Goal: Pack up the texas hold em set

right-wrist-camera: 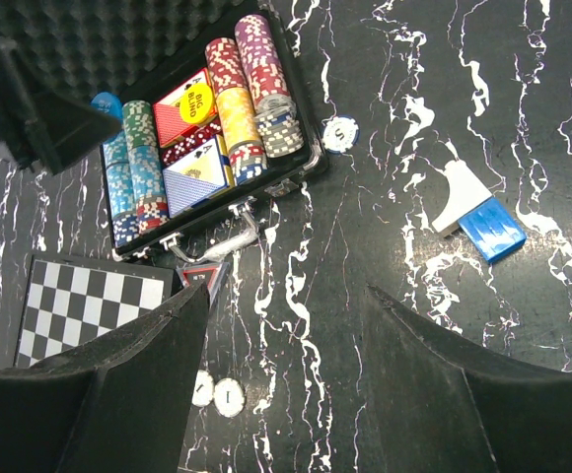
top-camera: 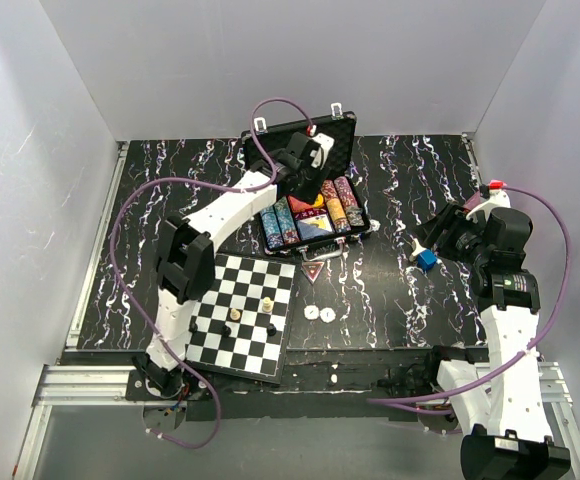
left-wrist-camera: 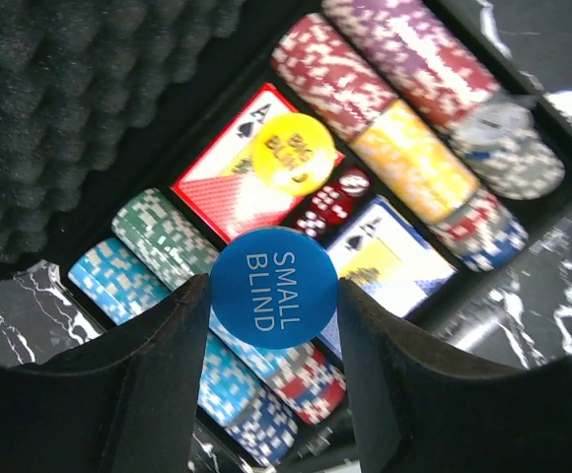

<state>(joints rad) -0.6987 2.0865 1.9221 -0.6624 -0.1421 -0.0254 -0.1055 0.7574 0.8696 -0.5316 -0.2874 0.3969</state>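
In the top view the left gripper (top-camera: 295, 180) hangs over the open briefcase (top-camera: 342, 150), while the right gripper (top-camera: 438, 238) sits well apart to its right, so the left arm is the nearer one. The left wrist view shows that gripper pinching the blue Small Blind button (left-wrist-camera: 274, 286) by its edges above the chip rows (left-wrist-camera: 404, 148) — the card decks (left-wrist-camera: 237, 177) lie just beyond its tips. In the right wrist view the right gripper's jaws stand spread and empty, with the briefcase ahead and to the left — its long axis slanted.
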